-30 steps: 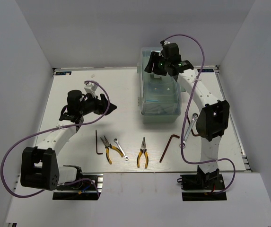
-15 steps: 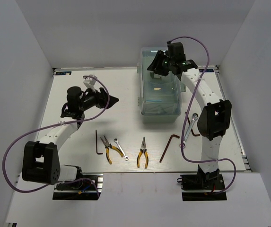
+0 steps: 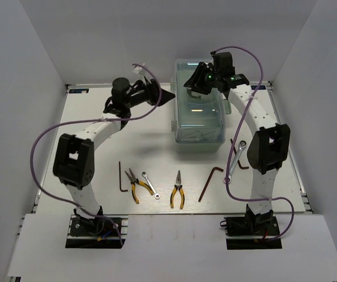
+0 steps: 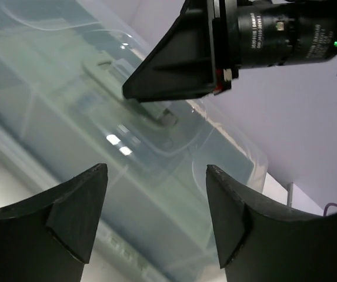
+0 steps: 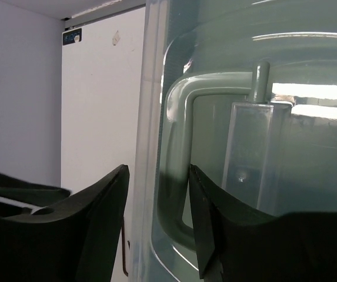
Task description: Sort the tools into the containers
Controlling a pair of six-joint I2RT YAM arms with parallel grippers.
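Likely step: opening toolbox (image 3: 199, 123) lid; right end effector (image 5: 158, 170) jaws apart, straddling lid handle (image 5: 175, 147), unclamped; left end effector (image 4: 156, 170) apart, empty, box's 9 o'clock. Next: clamp handle, lift

White walls (image 3: 109, 41) enclose a white table (image 3: 150, 144) bearing a small blue corner label (image 3: 79, 90).

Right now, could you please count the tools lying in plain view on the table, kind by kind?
Pliers: 2
Wrenches: 2
Hex keys: 3
Total: 7
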